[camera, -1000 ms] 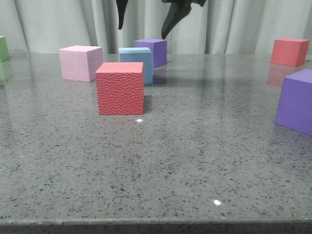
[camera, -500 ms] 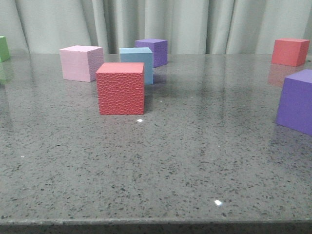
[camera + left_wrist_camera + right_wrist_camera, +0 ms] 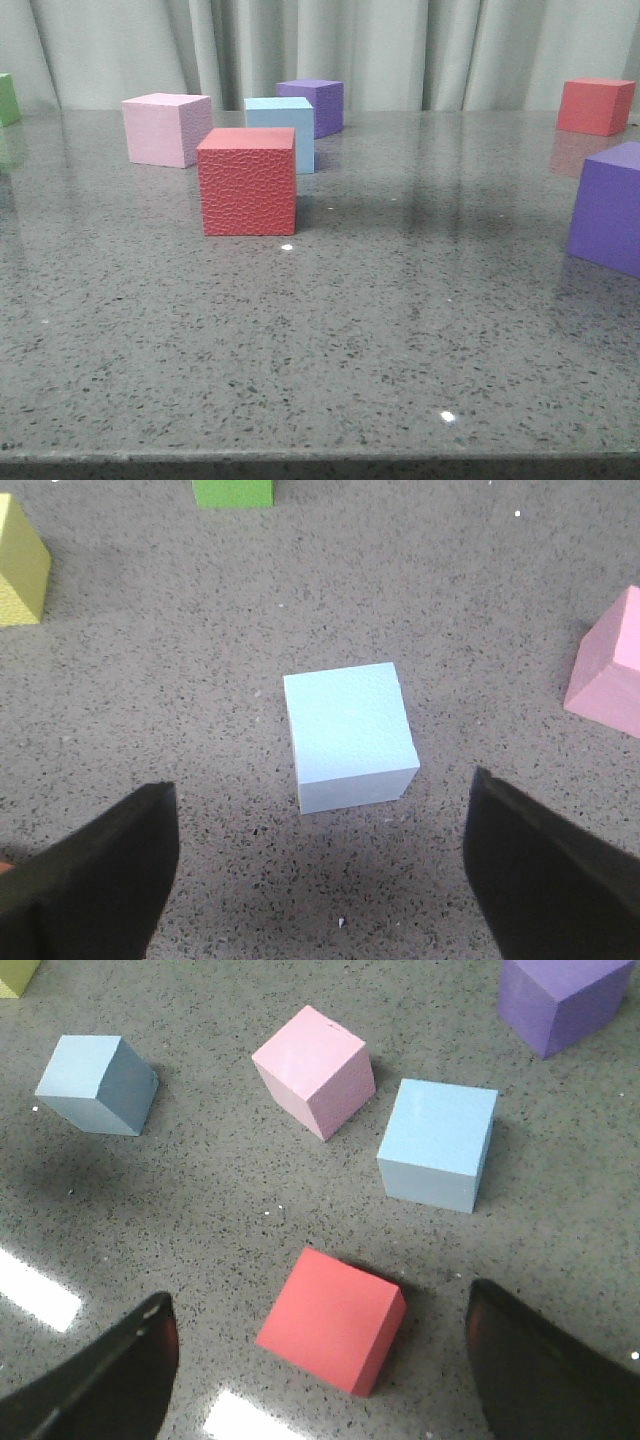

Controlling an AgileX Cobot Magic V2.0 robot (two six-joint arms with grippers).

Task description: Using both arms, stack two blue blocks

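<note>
**Two blue blocks apart, each claw spread above the table**

Front view: neither arm shows here. One blue block stands on the grey speckled table toward the back, just behind a red textured cube that covers its lower left part. A pink cube sits to its left and a purple cube just behind it to the right. A second red cube and a larger-looking purple cube, cut off by the frame edge, lie far right. The second blue block cannot be seen from this view.

Left wrist view: the left claw is spread wide, empty, with a blue block lying between the lines of its fingers and a little ahead of them, turned slightly off square to the jaws. This arm looks the better placed for a first grasp; a small wrist turn would probably help. A pink cube, a green one and a yellow one are cut off at the edges.

Right wrist view: the right claw is also spread and empty, high above the table. The red cube lies nearest between its fingers; one blue block sits beyond it toward the right finger, the other well apart on the far left side. Only the finger stubs show in both wrist views.
</note>
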